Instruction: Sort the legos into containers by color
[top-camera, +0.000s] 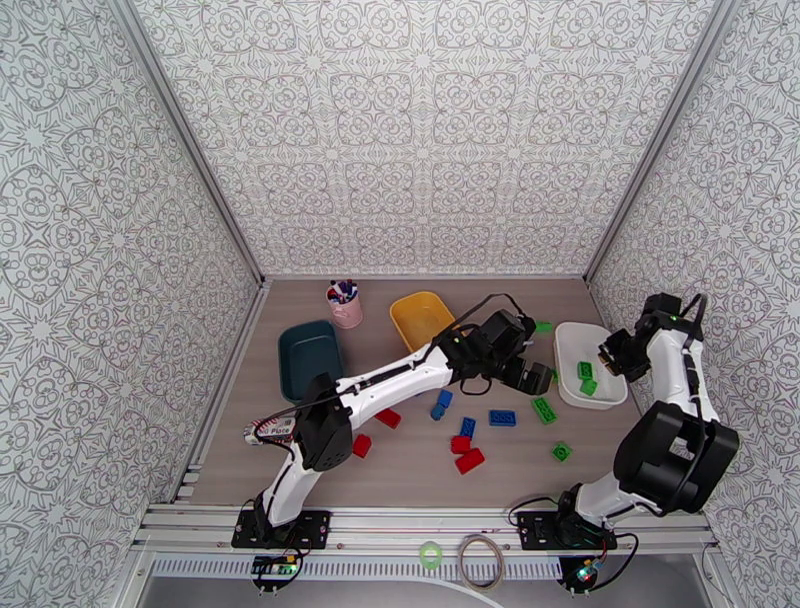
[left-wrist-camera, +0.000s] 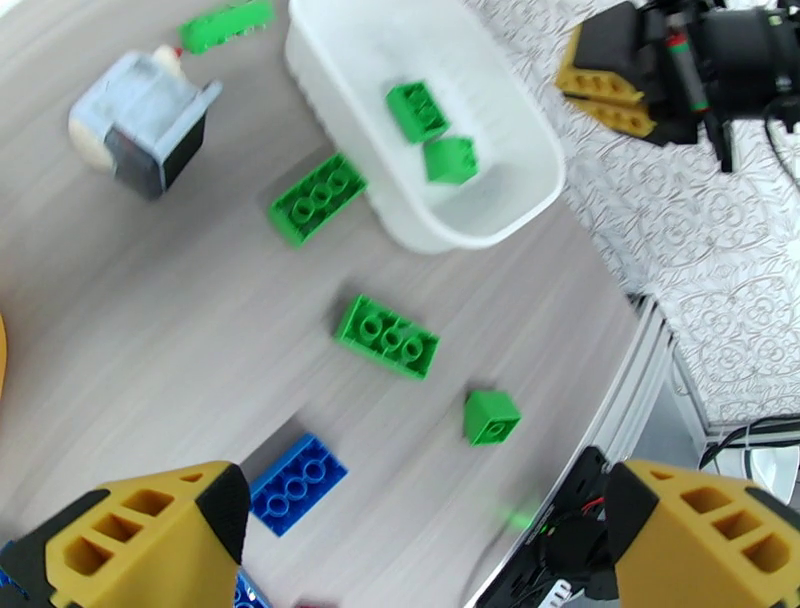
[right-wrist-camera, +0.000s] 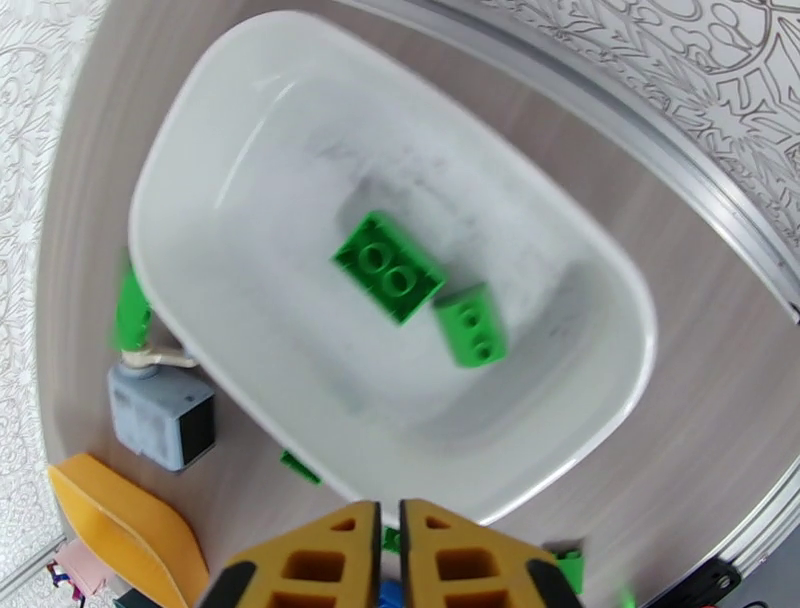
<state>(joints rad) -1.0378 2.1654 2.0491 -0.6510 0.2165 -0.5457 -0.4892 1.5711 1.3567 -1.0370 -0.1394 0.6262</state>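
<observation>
Two green legos (right-wrist-camera: 390, 268) lie inside the white tray (right-wrist-camera: 250, 150). More green bricks (left-wrist-camera: 388, 337) lie on the desk (left-wrist-camera: 150, 330) just beside this tray, and a small grey-white object (left-wrist-camera: 140, 120) stands near it. Blue bricks (top-camera: 502, 418) and red bricks (top-camera: 469, 460) lie farther from it, and the yellow tray (top-camera: 420, 315) and the dark teal tray (top-camera: 308, 355) are farther again. The left jaws are wide open and hold nothing, above the loose green bricks beside the white tray. The right jaws are closed together over the white tray's edge, with nothing between them.
</observation>
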